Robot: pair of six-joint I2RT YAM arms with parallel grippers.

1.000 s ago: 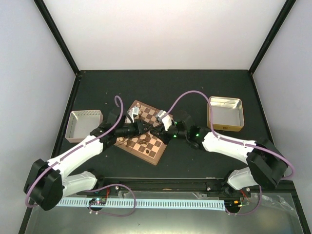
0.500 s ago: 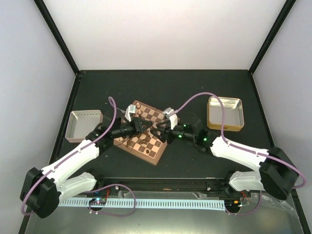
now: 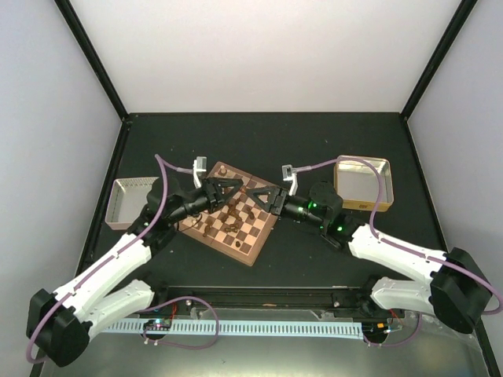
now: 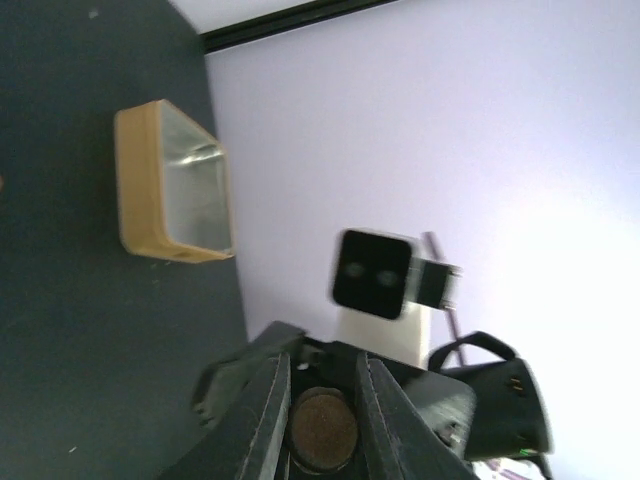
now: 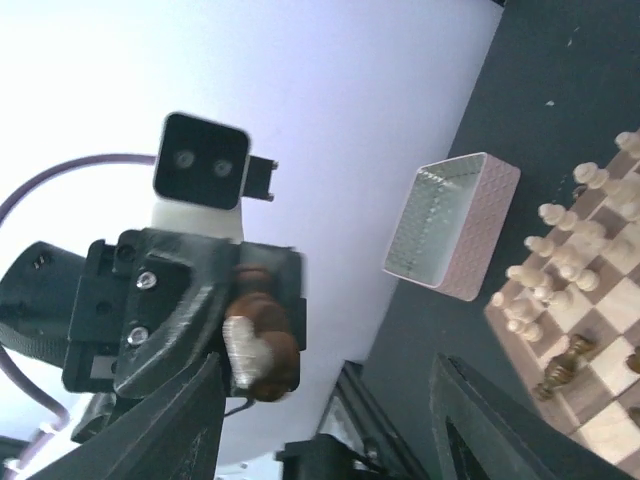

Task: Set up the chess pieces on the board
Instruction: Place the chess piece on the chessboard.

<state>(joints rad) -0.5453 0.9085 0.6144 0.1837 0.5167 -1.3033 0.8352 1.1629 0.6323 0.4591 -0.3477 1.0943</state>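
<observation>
The board lies tilted at the table's middle with chess pieces scattered on it. My left gripper hovers over its far left part, shut on a dark brown chess piece whose round base faces the left wrist camera. The right wrist view shows that same dark piece gripped in the left fingers. My right gripper faces it from the right, open and holding nothing. Cream pieces stand on the board, and one dark piece lies on its side.
A pink-sided metal tray sits left of the board, also in the right wrist view. A gold-sided tray sits at the right, seen too in the left wrist view. Black frame posts edge the table.
The two grippers met over the board. My right gripper opened and drew back to the right, while the left one kept the dark piece and pulled left and up.
</observation>
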